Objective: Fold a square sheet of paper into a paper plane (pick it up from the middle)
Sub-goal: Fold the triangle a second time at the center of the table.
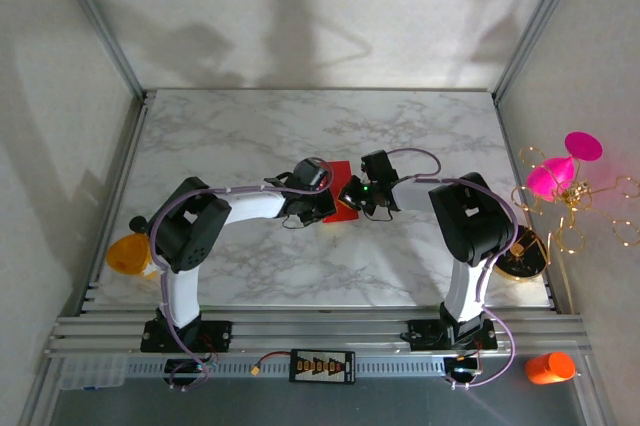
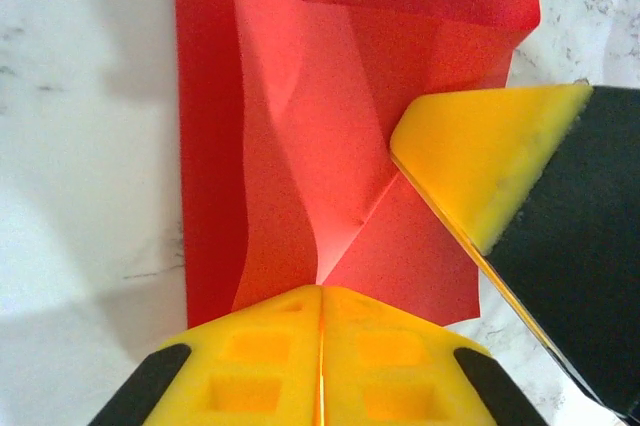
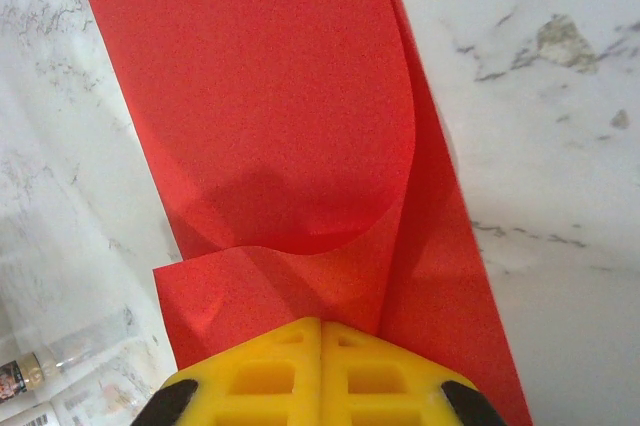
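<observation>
The square sheet of paper [image 1: 343, 175] is bright red and lies partly folded mid-table between my two grippers. In the left wrist view the sheet of paper [image 2: 360, 76] shows creases, and a lighter flap rises in a curve and runs into the seam of my left gripper [image 2: 322, 291], which is shut on it. My right gripper [image 1: 352, 196] is shut, and one of its yellow fingers [image 2: 480, 151] presses its tip down on the paper's crease. From the right wrist, the right gripper [image 3: 320, 324] sits on a low flap of the paper [image 3: 260, 96], with a larger curled flap beyond it.
A magenta cone ornament with gold wire [image 1: 562, 168] stands off the table's right edge, and an orange bottle [image 1: 548, 367] lies at the near right. An orange object [image 1: 127, 254] sits by the left rail. A small clear bottle [image 3: 40, 366] lies nearby on the marble.
</observation>
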Action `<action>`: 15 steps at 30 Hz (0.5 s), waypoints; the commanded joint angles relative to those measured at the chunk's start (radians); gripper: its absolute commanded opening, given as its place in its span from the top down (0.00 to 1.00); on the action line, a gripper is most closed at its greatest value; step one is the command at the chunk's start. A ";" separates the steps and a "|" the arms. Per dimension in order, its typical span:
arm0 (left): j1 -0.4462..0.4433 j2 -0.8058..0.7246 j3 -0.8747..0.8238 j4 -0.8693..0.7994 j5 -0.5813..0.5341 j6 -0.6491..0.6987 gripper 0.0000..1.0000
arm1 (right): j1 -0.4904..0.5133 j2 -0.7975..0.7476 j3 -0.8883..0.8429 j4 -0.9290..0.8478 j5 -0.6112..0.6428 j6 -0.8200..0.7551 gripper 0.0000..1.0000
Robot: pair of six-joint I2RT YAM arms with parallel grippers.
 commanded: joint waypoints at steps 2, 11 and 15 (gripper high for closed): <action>0.010 0.011 -0.004 -0.016 -0.026 0.008 0.91 | -0.008 0.058 -0.029 -0.124 0.080 0.001 1.00; 0.012 0.021 -0.015 -0.026 -0.038 0.011 0.91 | -0.008 0.060 -0.028 -0.126 0.080 0.001 0.99; 0.012 0.024 -0.021 -0.030 -0.047 0.012 0.92 | -0.008 0.058 -0.029 -0.126 0.080 0.000 0.99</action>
